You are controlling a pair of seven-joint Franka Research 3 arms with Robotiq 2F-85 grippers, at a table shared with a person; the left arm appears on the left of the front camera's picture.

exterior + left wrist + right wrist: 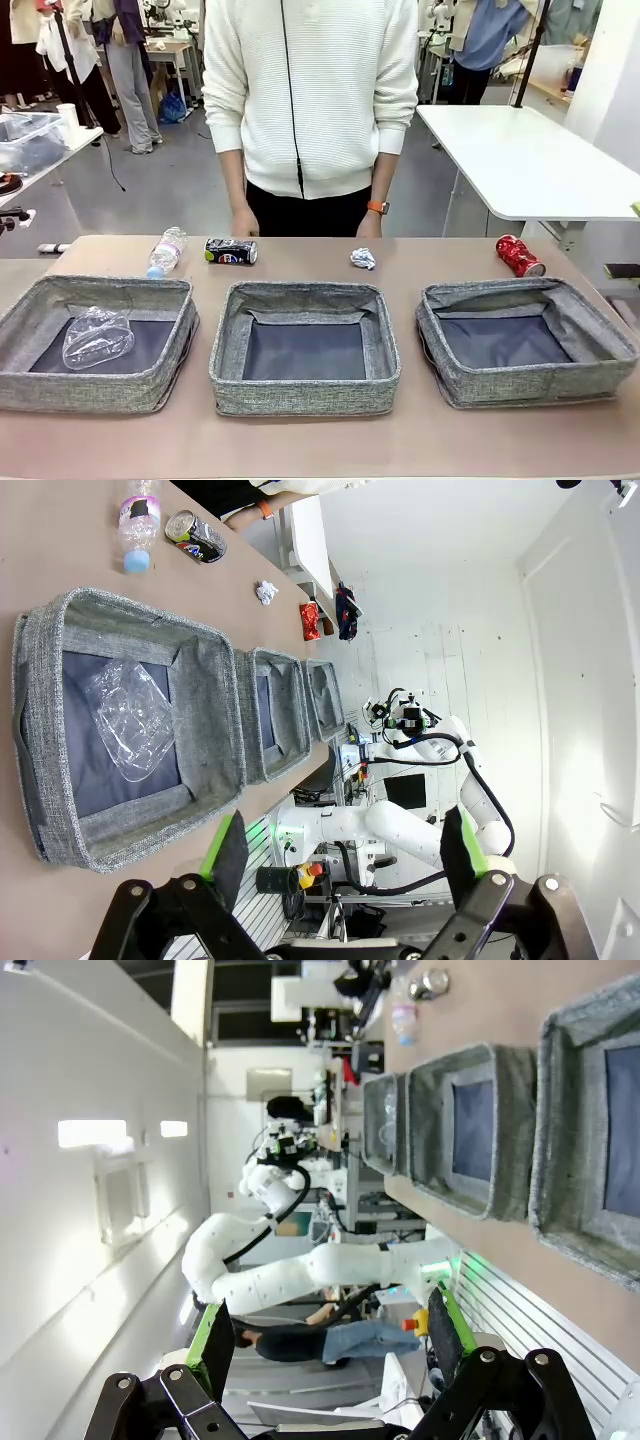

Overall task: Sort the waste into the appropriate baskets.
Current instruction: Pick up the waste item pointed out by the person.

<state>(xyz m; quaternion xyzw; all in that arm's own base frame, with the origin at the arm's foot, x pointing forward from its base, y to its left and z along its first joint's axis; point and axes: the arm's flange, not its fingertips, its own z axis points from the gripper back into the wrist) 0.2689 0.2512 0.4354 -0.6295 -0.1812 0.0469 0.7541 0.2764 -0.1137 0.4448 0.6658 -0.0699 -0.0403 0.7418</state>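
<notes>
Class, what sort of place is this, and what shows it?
Likely a robotics lab: a white robot arm beside the table, a white workbench behind the person, grey baskets laid out for sorting.

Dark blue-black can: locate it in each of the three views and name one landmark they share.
Front view: the dark can lies on its side, left of centre.
Left wrist view: near the top edge, left of centre.
Right wrist view: at the top edge, right of centre.
Shared landmark: the clear blue-capped bottle lying beside it.
</notes>
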